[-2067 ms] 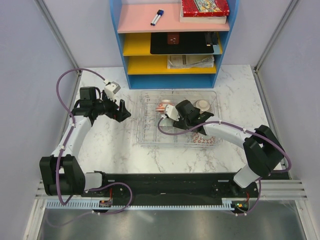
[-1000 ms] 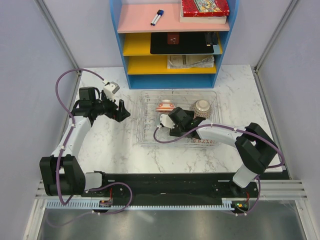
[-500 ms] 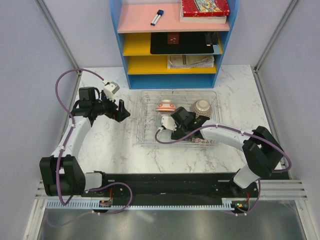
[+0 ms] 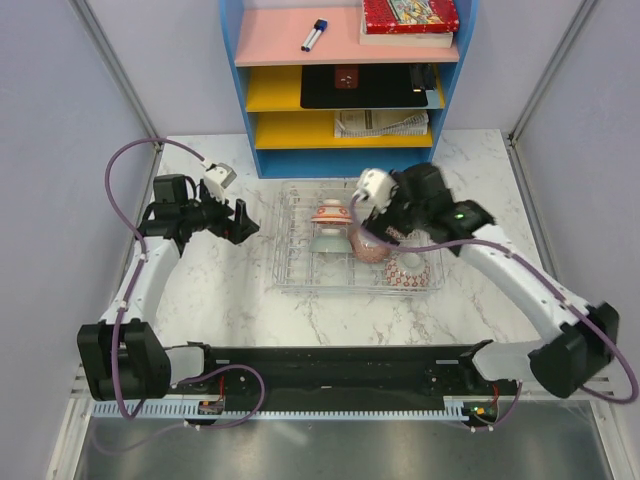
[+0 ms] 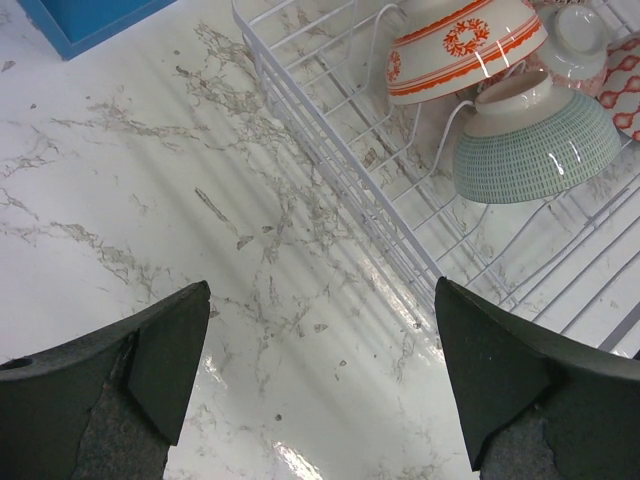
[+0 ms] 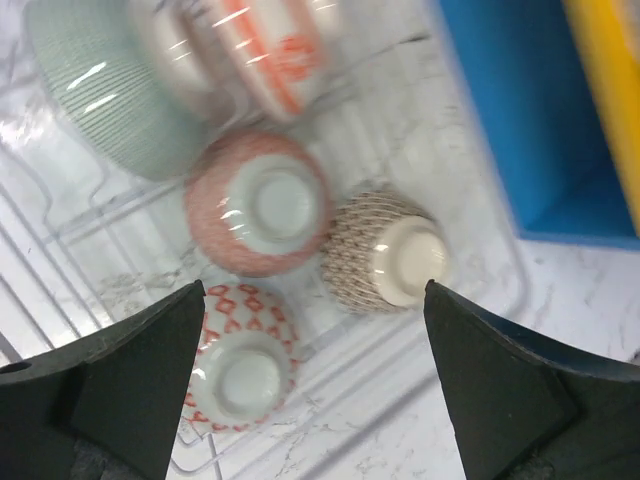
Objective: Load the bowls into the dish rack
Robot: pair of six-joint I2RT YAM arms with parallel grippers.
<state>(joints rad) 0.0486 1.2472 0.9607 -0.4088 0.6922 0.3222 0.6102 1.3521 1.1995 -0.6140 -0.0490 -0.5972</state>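
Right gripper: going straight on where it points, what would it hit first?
Likely the red-patterned bowl or the brown lattice bowl, both upturned in the dish rack: the open right gripper points down between them; depth hides which comes first.

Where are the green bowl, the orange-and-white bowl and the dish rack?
green bowl (image 5: 540, 145), left wrist view, ribbed side
orange-and-white bowl (image 5: 465, 45), left wrist view, patterned side
dish rack (image 5: 340, 155), left wrist view, wire edge

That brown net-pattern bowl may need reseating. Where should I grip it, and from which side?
Take the brown net-pattern bowl by its raised foot ring, coming straight down with the open right gripper. It sits foot-up in the dish rack, rim hidden, and the fine-patterned red bowl crowds one side, so the foot looks like the freest hold.
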